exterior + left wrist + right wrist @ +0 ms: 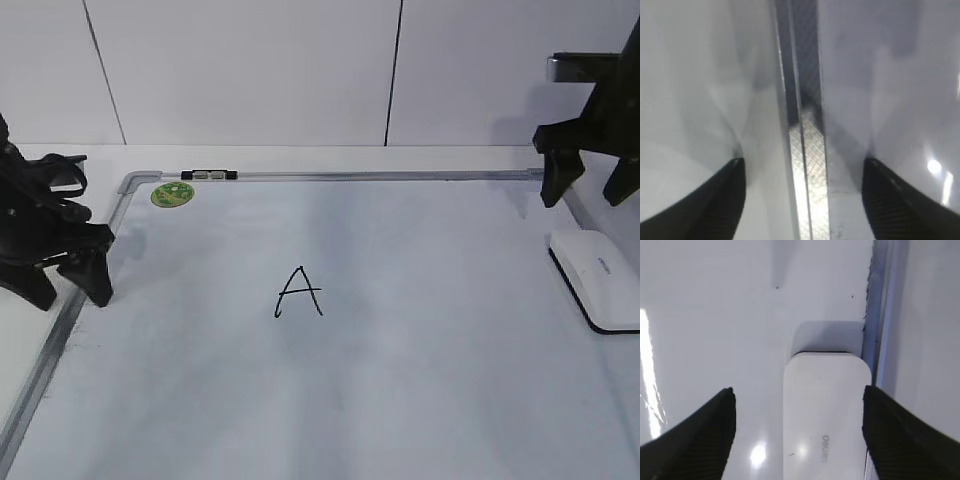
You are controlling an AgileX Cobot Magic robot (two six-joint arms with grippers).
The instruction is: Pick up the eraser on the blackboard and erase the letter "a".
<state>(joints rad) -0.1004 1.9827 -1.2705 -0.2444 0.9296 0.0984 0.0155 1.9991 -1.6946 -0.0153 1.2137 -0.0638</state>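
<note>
The eraser (600,275), a flat white block with a black lower edge, lies on the blackboard (430,380) by its right frame. My right gripper (585,195) is open above and behind the eraser. In the right wrist view the eraser (825,415) lies below and between the open right gripper (797,440) fingers, nearer the right one, not touched. My left gripper (70,295) is open and empty over the board's left frame (807,165). A tall pointed capital "A" (298,292) is written mid-board. No small lowercase "a" is in view.
A round green magnet (172,193) sits at the board's far left corner. A small black and silver clip (208,175) is on the top frame. A white panelled wall (250,70) stands behind the board.
</note>
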